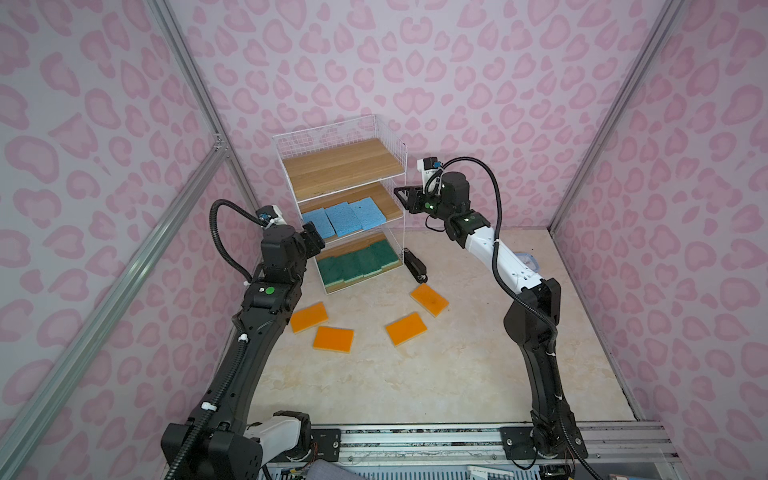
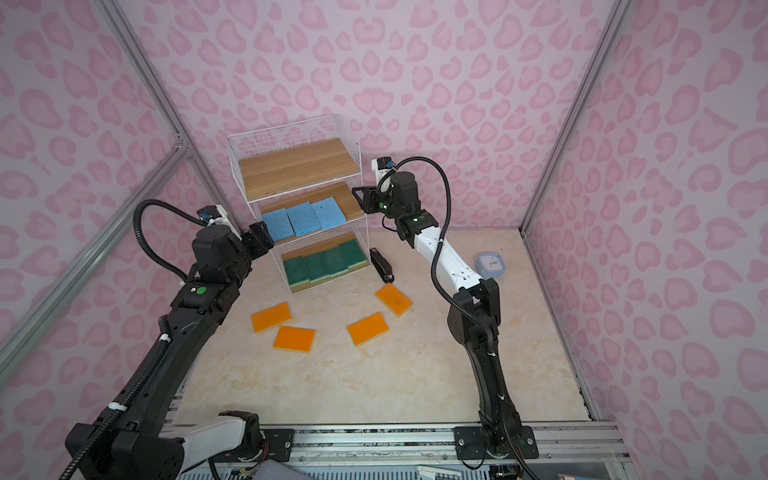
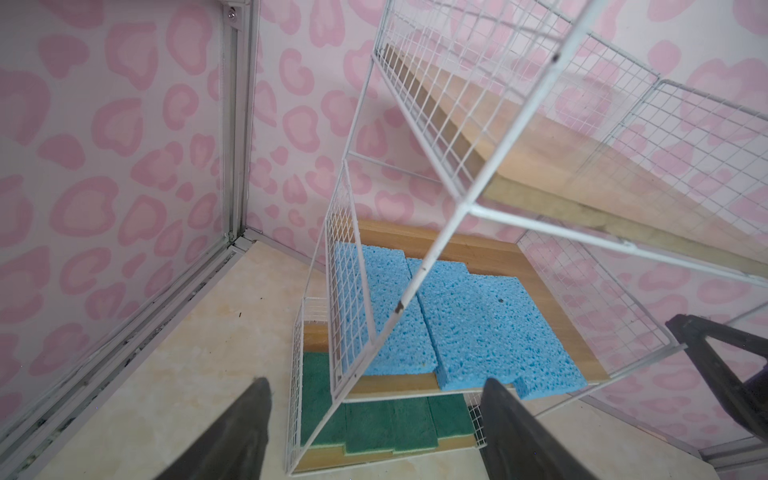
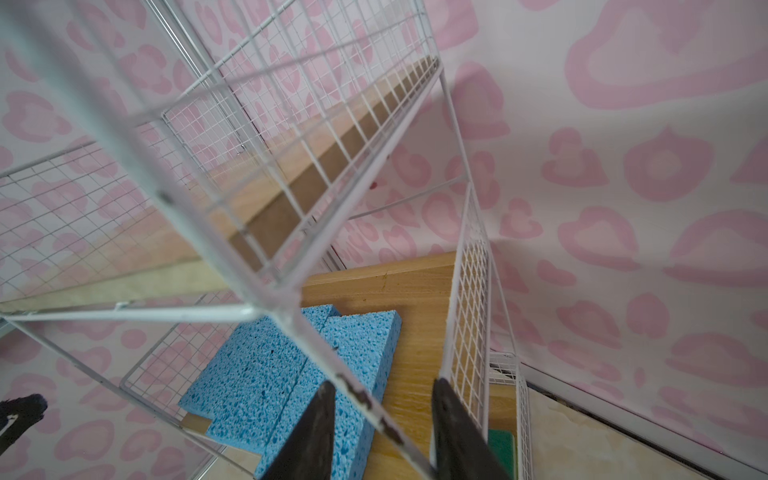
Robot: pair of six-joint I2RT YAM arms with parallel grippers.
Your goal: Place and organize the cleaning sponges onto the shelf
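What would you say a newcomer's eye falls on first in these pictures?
Probably the four orange sponges scattered on the pale table in front of the shelf, bright against the pink spotted walls. Next, the shelf's tidy rows: blue sponges on the middle board, green sponges on the bottom one. The left arm and right arm reach in at its two sides.

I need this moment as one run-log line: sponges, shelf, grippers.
blue sponges: middle tier | green sponges: bottom tier | orange sponges: four on table | shelf top tier: bare | left gripper: open | right gripper: open
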